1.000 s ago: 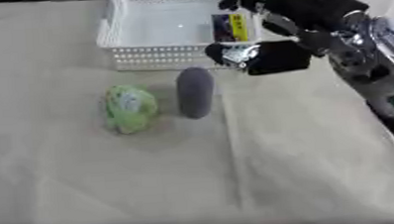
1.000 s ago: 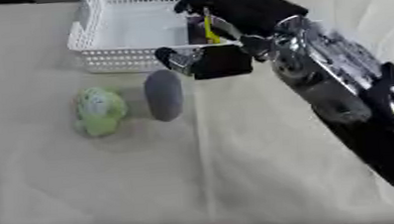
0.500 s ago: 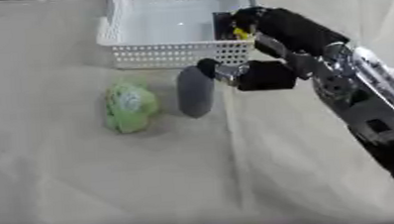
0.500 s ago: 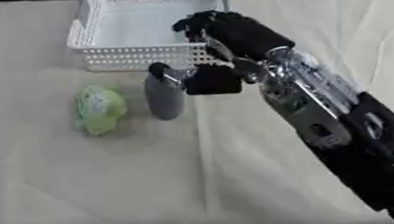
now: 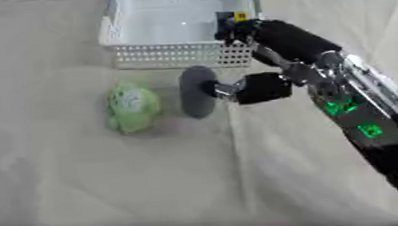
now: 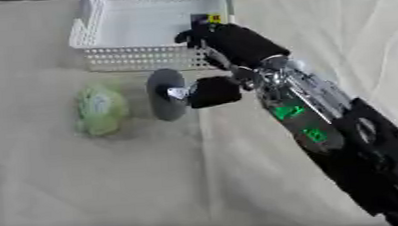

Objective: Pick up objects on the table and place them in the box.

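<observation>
While the right arm is reaching in from the lower right across the cream tablecloth [image 5: 154, 178], the right hand [image 5: 258, 87] is hanging just beside the grey oval object [image 5: 197, 91], its silver fingertip [image 6: 176, 92] touching or nearly touching that object's right edge. Whether the fingers are curling round the object or only lying against it, I cannot tell, since the blocky black palm is hiding most of them. Nothing is showing as lifted: the grey oval object is standing upright on the cloth, just in front of the near wall of the white perforated box [image 5: 172, 59]. To its left, near but apart, the pale green crumpled object [image 5: 133, 107] is sitting on the cloth, also in front of the box. The box is standing at the far side of the table with its visible floor looking white and holding a dark and yellow packet at the right. The upper part of the black right hand is crossing over the box's near right corner, where a small yellow mark is showing on the packet. Green lights are glowing on the arm's lower section.
</observation>
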